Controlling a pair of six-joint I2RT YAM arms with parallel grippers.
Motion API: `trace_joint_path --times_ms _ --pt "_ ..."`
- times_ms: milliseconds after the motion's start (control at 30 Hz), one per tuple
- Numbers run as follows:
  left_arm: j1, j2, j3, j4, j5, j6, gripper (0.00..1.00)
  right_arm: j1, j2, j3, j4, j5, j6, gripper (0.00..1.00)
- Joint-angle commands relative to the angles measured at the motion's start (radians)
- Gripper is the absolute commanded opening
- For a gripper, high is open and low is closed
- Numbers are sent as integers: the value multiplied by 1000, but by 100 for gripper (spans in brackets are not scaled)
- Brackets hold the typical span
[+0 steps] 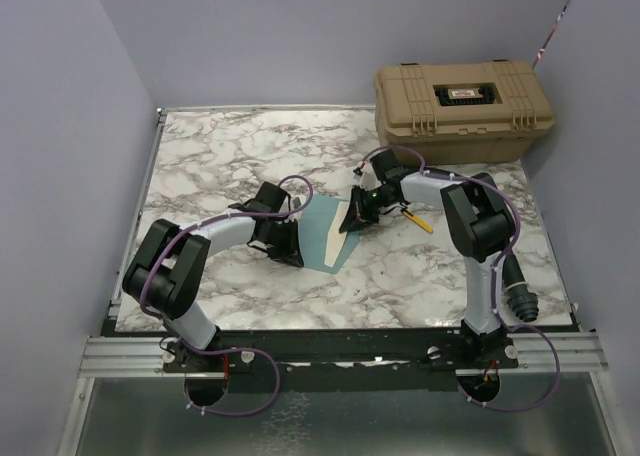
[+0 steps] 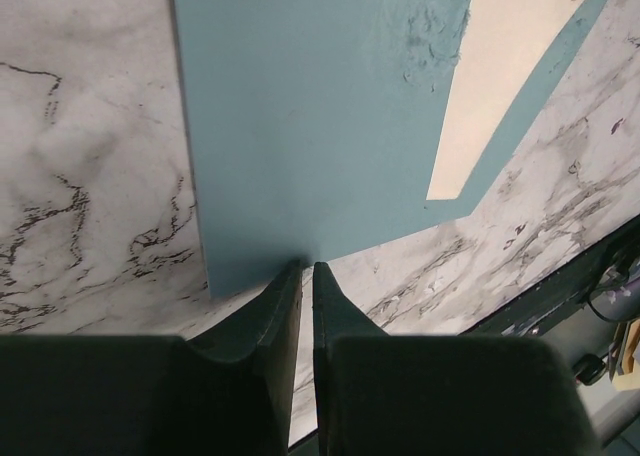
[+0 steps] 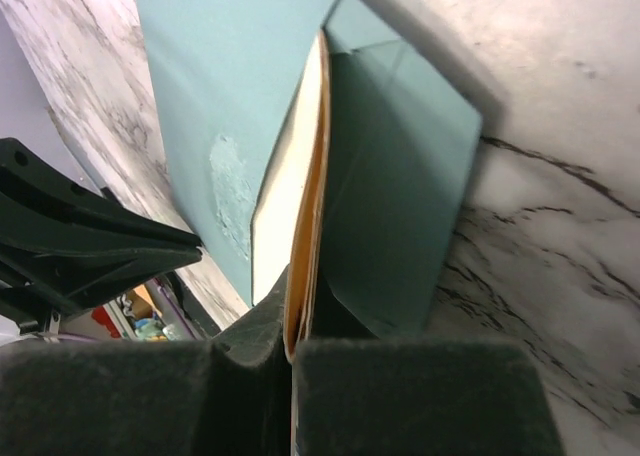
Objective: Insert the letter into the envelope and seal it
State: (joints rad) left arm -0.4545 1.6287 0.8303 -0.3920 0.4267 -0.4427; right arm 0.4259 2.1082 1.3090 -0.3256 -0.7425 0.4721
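Marble tabletop fills the overhead view; the envelope (image 1: 325, 241) lies at centre between the left gripper (image 1: 292, 252) and the right gripper (image 1: 352, 224). In the left wrist view, the fingers pinch the envelope's bottom edge, and a cream strip of the letter (image 2: 500, 76) shows upper right. In the right wrist view, the jaws clamp the letter, which sits partly inside the envelope mid-frame. Pushing on could buckle the sheet or snag a corner on the pocket's lip, and the left pinch might slip
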Motion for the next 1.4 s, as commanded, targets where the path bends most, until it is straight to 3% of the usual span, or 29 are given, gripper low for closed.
trace_joint_path --times_ms 0,333,633,967,1033,1200,1367 --pt "20 25 -24 -107 -115 67 13 -29 30 35 -70 8 -74 0" --pt "22 31 -4 -97 -81 69 13 -11 41 41 -54 -65 -93 1" --pt "22 54 -19 -59 -54 65 14 37 94 52 -4 -75 -1 1" --pt "23 36 -11 -46 -69 54 13 48 98 111 -126 -38 -54 1" --pt "23 35 -11 -51 -72 53 13 48 89 122 -158 -18 -70 7" --pt "25 32 -15 -54 -86 46 13 44 63 133 -208 56 -84 46" --pt "28 44 -13 -56 -94 36 14 28 29 151 -245 139 -77 58"
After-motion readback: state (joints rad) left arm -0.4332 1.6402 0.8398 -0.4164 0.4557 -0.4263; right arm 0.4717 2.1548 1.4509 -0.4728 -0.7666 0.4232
